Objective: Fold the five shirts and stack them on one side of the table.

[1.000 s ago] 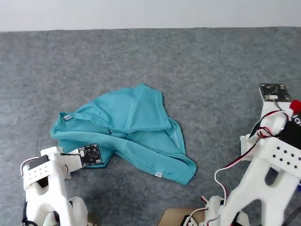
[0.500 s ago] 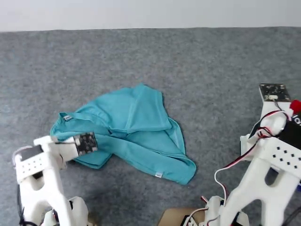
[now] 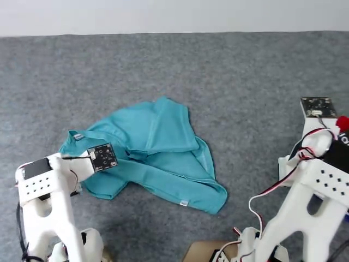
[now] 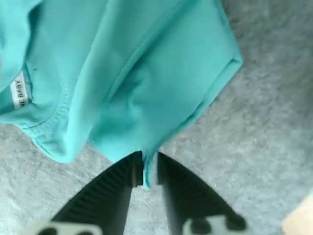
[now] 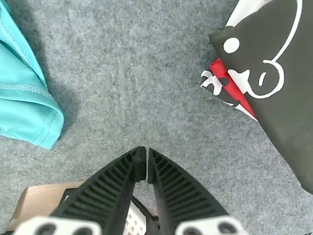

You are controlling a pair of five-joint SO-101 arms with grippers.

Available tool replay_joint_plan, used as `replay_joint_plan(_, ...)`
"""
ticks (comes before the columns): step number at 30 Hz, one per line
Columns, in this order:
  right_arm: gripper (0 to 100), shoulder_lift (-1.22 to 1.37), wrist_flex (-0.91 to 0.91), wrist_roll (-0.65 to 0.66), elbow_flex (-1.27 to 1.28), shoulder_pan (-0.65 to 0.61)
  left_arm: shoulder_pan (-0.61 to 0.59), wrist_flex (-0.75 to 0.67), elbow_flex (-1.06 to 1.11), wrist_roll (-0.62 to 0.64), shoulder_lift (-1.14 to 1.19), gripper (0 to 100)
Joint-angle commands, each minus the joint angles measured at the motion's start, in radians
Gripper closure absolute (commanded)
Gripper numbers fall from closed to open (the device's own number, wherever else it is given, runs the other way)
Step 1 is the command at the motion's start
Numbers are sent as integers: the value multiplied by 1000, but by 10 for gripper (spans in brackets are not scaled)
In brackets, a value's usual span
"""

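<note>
Pinching teal shirt edge with your left gripper; first fold seemingly in hand. Your right gripper pressed together, empty. Next: likely let go of edge and grip shirt again, keeping cloth flat.

We see a desk with a fuzzy grey top. A blue-green shirt lies on it in a messy heap near the middle. A black shirt with white and red marks lies well apart from it.

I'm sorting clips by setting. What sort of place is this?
Probably a robotics test bench, not a home: a table under a grey felt-like covering, a bare pale wall behind, and the left gripper pinching a crumpled teal shirt.
</note>
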Motion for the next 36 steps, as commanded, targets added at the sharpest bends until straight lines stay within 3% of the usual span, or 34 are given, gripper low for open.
replay_joint_plan(1, 989, -21, 36, 9, -6, -10, 6, 12, -5, 31, -9, 909)
replay_joint_plan(12, 989, -19, 36, 8, -6, -10, 80, 235, -94, 40, -8, 917)
replay_joint_plan(23, 989, -19, 38, 6, -6, -10, 80, 396, -271, 58, 2, 917)
replay_joint_plan(32, 989, -21, 38, 6, -6, -12, 72, 453, -526, 110, 420, 953)
replay_joint_plan(36, 989, -22, 38, 6, -6, -12, 46, 414, -588, 106, 511, 942)
